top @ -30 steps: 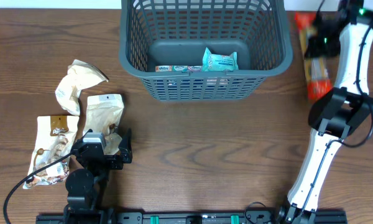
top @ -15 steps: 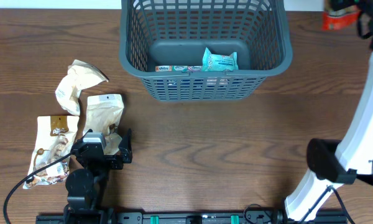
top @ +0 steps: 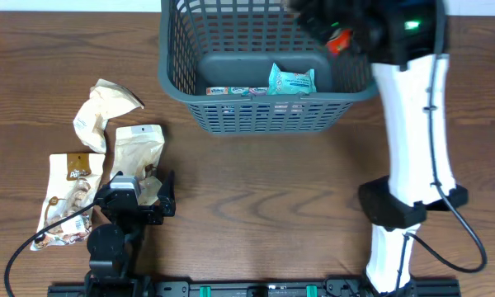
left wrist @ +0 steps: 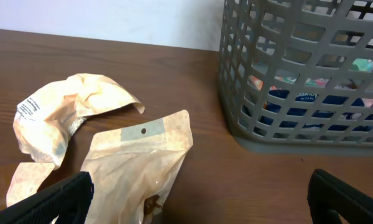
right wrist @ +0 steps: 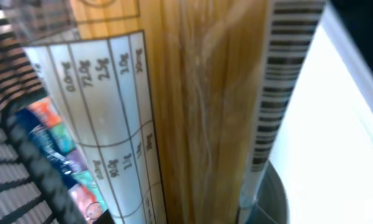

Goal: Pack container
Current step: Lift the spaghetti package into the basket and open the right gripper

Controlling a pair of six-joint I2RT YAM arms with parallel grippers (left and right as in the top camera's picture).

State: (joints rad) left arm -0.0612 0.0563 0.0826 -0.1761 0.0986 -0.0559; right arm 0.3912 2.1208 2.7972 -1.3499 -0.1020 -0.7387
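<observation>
**Overhead:** looks straight down from well above, taking in the whole table (top: 256, 190), with the basket (top: 177, 58) at its far edge.
**Left wrist:** sits low over the table and faces level toward the far edge, with the basket and pale packets (left wrist: 137, 162) near (both also appear overhead).
**Right wrist:** sits very close to a pasta pack (right wrist: 199, 106), which fills the frame. Basket lattice shows at lower left.

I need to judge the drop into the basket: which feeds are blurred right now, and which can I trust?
Overhead: the right gripper is smeared by motion blur above the basket's far right corner; the rest is sharp. Left wrist: crisp, evenly lit, with the beige pouch and lattice clear. Right wrist: the spaghetti packet fills the frame, fairly sharp, its printed table partly readable.
</observation>
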